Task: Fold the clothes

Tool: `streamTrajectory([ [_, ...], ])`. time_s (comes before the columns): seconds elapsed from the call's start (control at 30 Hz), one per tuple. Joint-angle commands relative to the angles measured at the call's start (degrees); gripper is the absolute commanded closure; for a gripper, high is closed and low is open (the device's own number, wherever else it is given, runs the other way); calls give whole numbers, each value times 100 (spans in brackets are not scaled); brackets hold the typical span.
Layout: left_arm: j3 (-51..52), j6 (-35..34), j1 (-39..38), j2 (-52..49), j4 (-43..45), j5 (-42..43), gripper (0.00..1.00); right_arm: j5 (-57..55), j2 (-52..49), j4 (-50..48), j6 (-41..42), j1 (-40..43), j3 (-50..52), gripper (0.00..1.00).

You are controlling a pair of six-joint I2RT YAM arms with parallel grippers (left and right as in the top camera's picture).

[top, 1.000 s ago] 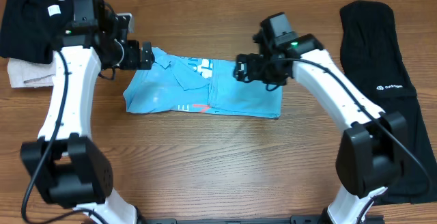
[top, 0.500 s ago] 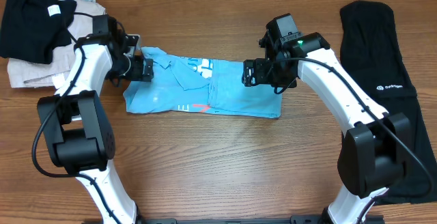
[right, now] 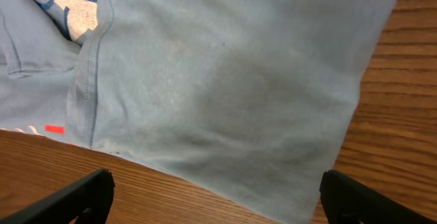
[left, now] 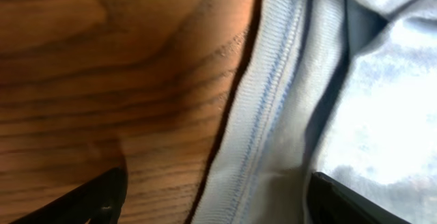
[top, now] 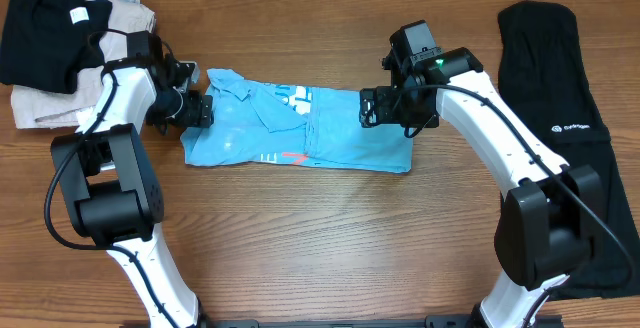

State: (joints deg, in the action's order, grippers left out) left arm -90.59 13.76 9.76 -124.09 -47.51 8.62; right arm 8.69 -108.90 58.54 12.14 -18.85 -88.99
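The light blue T-shirt (top: 300,128) of the clothes lies folded into a rectangle mid-table, with white and red lettering showing. My left gripper (top: 202,108) is at its left edge. In the left wrist view it (left: 218,210) is open and down at the cloth, one finger over bare wood and the other over the shirt, with the ribbed hem (left: 266,115) between them. My right gripper (top: 368,106) hovers open over the shirt's right part (right: 225,80), nothing between its fingers (right: 75,197). A long black garment (top: 555,118) with a small white logo lies at the far right.
A folded black garment (top: 40,28) with a white tag rests on a beige cloth (top: 40,108) at the back left corner. The wooden table (top: 330,228) shows bare in front of the shirt.
My left gripper has come down at the shirt's left edge while its arm swung in. My right gripper shifted a little to the right over the shirt.
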Motion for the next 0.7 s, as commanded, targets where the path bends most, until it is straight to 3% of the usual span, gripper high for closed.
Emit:
streamTrajectory([
  [0.0, 44, 46, -13, -203, -236, 636, 14, -120, 131, -9, -24, -13, -107, 0],
  [0.17, 44, 190, -2, -203, -573, 1237, 8, -116, 131, -9, -20, -13, -107, 0],
  [0.67, 61, 426, -39, -223, -487, 2164, 23, -116, 131, 96, -20, -15, -107, 0],
])
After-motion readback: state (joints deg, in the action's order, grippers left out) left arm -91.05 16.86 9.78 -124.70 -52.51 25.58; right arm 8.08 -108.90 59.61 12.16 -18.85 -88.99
